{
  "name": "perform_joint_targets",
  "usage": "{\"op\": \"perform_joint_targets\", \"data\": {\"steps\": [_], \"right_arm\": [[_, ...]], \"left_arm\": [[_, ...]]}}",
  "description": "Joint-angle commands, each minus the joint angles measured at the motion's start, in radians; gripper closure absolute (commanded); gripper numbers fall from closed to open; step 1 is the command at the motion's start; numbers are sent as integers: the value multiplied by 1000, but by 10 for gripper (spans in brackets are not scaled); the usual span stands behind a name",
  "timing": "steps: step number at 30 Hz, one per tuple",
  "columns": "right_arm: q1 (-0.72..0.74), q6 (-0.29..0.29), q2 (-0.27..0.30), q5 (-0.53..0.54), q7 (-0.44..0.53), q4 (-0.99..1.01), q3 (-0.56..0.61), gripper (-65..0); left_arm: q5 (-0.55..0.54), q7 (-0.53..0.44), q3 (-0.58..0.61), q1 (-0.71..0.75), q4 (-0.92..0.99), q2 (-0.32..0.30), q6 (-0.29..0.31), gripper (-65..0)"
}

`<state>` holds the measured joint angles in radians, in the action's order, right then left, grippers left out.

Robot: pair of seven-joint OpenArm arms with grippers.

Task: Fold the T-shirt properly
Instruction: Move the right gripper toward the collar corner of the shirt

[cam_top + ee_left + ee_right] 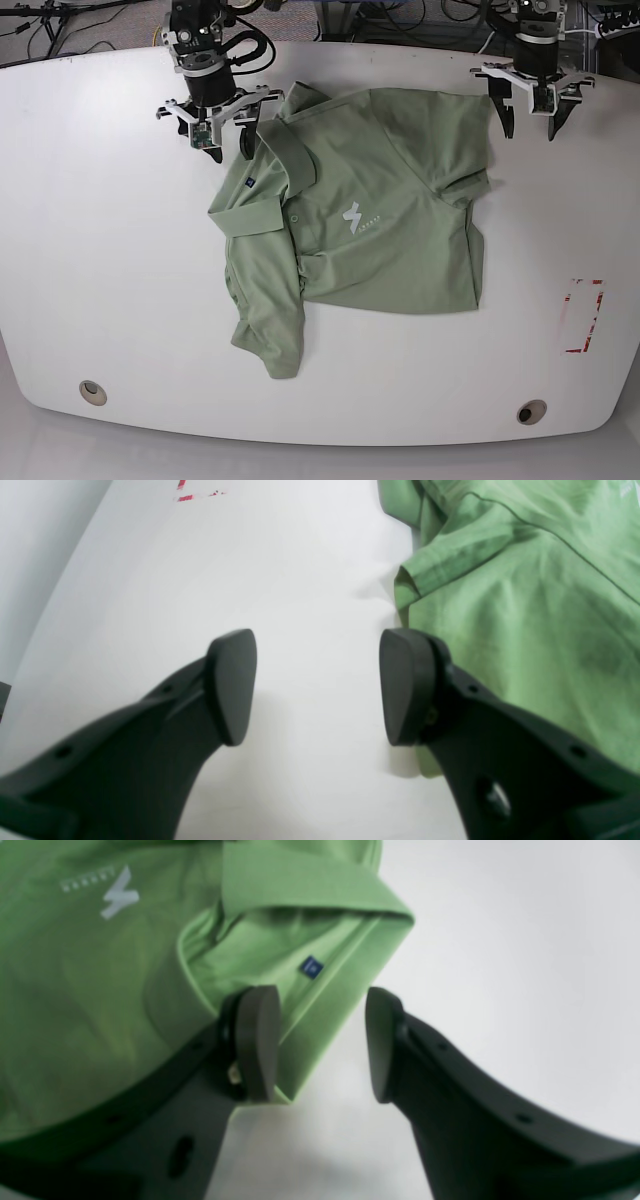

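The pale green T-shirt (pixel 400 250) lies front up in the middle of the white table (pixel 100 250), collar (pixel 285 150) to the left, white logo (pixel 353 218) showing, one sleeve (pixel 265 330) trailing toward the front. My right gripper (pixel 220 140) hovers at the collar. In the right wrist view it (pixel 320 1040) is open: one finger (pixel 257 1040) rests over the cloth, and the collar edge with its blue label (pixel 311 966) reaches into the gap, ungripped. My left gripper (pixel 528 125) is open at the shirt's far right corner, over bare table (pixel 310 580) beside the T-shirt (pixel 525 605).
A red tape rectangle (pixel 583 315) marks the table at the right, also seen as red tape (pixel 197 495) in the left wrist view. Two round holes (pixel 92 391) (pixel 531 411) sit near the front edge. Cables (pixel 340 15) run behind the table.
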<state>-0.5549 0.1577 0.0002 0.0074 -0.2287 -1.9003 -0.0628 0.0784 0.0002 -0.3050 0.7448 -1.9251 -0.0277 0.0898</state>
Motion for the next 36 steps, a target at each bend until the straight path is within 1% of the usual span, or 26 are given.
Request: {"op": "perform_joint_targets", "data": {"steps": [1,8,10,14,20,26,32,36], "right_arm": [[32,7,4,9,0,11,2,-275],[50,26,1,13,-7,62,0,-273],[70,33,-1,9,-11,106,-14,-269],[72,36,0,9,-11,118,-16,-267],[88,22,9,9,-13,136,-18,-270],[71,17,14,6,7,141,-27,-268],[28,29,33,3,49,109,-35,-269],[22,31,35,3,50,102,-40,-268]], "left_arm": [[-1,-27,-4,9,-19,-6,-4,-354],[-2,-29,-5,4,-19,-7,-4,-355],[-4,-31,-7,10,-25,-6,4,-357],[-3,-30,-7,9,-25,-6,3,-356],[-5,-35,-10,11,-25,-6,3,-364],[-6,-32,-10,9,-19,-8,0,-371],[-6,-26,-13,1,-20,-9,5,-368],[-6,-24,-15,-1,-20,-11,7,-369]]}}
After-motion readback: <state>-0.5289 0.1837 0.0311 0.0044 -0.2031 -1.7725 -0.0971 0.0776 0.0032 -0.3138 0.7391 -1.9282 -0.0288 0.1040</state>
